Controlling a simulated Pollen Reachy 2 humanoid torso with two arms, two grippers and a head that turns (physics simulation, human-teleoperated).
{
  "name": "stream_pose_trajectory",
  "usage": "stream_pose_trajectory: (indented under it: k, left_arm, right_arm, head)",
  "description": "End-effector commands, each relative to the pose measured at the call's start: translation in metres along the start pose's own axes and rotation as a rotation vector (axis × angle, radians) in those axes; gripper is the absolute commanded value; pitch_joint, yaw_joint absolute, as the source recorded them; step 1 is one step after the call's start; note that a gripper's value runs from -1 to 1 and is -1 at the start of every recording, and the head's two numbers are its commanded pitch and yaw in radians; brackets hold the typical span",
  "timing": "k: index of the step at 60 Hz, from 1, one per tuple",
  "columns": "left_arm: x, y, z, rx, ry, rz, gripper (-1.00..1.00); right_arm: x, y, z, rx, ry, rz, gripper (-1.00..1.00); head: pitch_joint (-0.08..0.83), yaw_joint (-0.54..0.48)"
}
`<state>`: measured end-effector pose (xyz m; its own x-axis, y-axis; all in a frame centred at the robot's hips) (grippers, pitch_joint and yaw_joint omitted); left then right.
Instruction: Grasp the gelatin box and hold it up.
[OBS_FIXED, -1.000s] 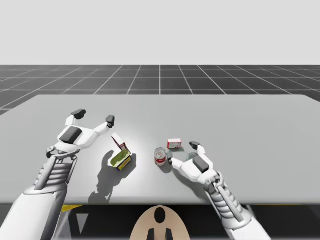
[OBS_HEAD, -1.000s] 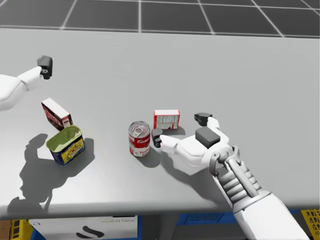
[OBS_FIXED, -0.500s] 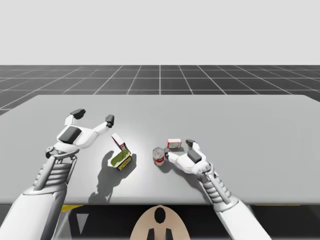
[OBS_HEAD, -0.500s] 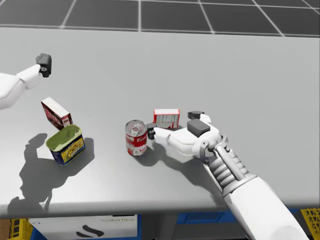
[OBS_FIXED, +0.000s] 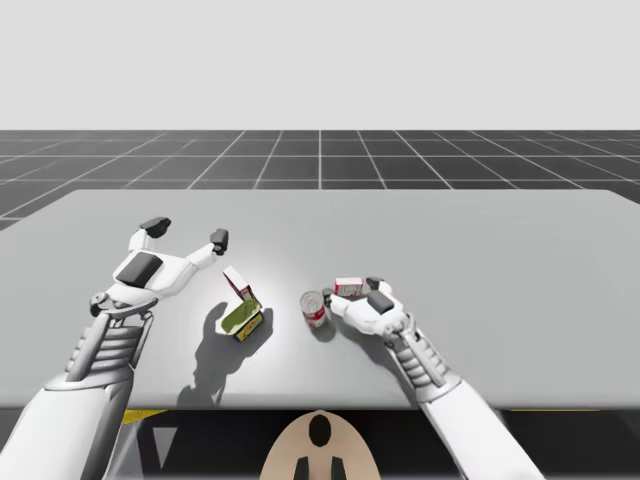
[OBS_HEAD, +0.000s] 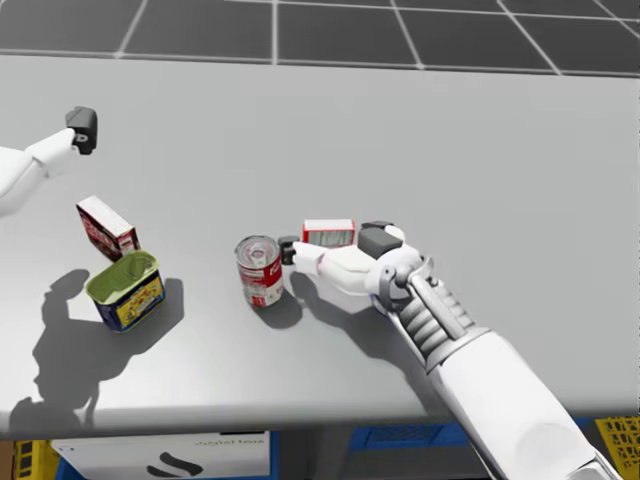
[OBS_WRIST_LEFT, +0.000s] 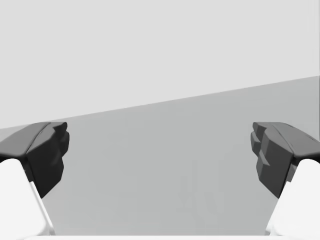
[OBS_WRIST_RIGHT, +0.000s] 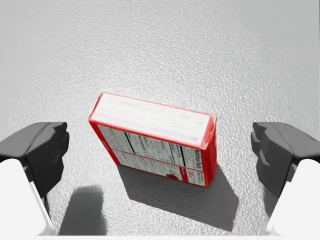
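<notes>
Between my right gripper's (OBS_WRIST_RIGHT: 160, 165) spread fingers, red-edged white gelatin box (OBS_WRIST_RIGHT: 156, 137).

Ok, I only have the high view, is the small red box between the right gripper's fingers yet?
Observer: Yes. The right wrist view shows the gelatin box between the open fingers of the right gripper, touching neither.
Operator: Lying flat?
Observer: No, standing on a long edge, printed face toward the wrist camera.
Operator: That can nearby?
Observer: In the head view the red and white can stands beside one finger; contact I cannot tell.
</notes>
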<state>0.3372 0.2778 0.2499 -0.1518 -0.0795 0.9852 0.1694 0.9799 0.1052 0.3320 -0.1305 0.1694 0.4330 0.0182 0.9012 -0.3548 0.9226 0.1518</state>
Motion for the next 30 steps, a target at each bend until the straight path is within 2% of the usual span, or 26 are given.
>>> stream_pose_trajectory:
  k: [1,11,17,18,19,20,21,22,23,30]
  left_arm:
    - [0.000,-0.001,0.000,-0.003,0.002,-0.001,-1.00]
    - [-0.001,-0.001,0.000,-0.006,0.004,-0.001,-1.00]
    - [-0.001,-0.001,0.000,-0.008,0.004,-0.002,-1.00]
    - [-0.001,-0.001,0.000,-0.008,0.004,-0.002,-1.00]
    - [-0.001,-0.001,0.000,-0.008,0.004,-0.002,-1.00]
    - [-0.001,-0.001,0.000,-0.008,0.004,-0.002,-1.00]
    - [-0.001,-0.001,0.000,-0.009,0.004,-0.002,-1.00]
    - [-0.001,-0.001,0.000,-0.008,0.004,-0.002,-1.00]
    - [-0.001,-0.002,0.000,-0.008,0.004,-0.002,-1.00]
    - [-0.001,-0.002,0.000,-0.010,0.005,-0.004,-1.00]
  right_arm:
    - [-0.002,0.048,-0.017,0.089,-0.011,-0.135,-1.00]
    - [-0.001,0.053,-0.021,0.091,-0.011,-0.136,-1.00]
    - [0.000,0.056,-0.023,0.094,-0.041,-0.105,-1.00]
    - [0.000,0.056,-0.022,0.069,-0.061,-0.094,-0.94]
    - [-0.001,0.058,-0.022,0.038,-0.081,-0.091,-0.53]
    - [-0.002,0.058,-0.022,0.028,-0.087,-0.094,-0.31]
    - [-0.002,0.058,-0.022,0.045,-0.084,-0.102,0.54]
    - [-0.003,0.058,-0.021,0.050,-0.077,-0.107,0.94]
    - [-0.003,0.058,-0.021,0.055,-0.073,-0.110,1.00]
    - [-0.004,0.058,-0.020,0.073,-0.068,-0.117,1.00]
  head:
    - [0.655,-0.10]
    - [0.656,-0.10]
    - [0.655,-0.11]
    - [0.655,-0.11]
    - [0.654,-0.11]
    - [0.655,-0.11]
    - [0.655,-0.11]
    - [0.654,-0.11]
    - [0.654,-0.11]
    - [0.643,-0.11]
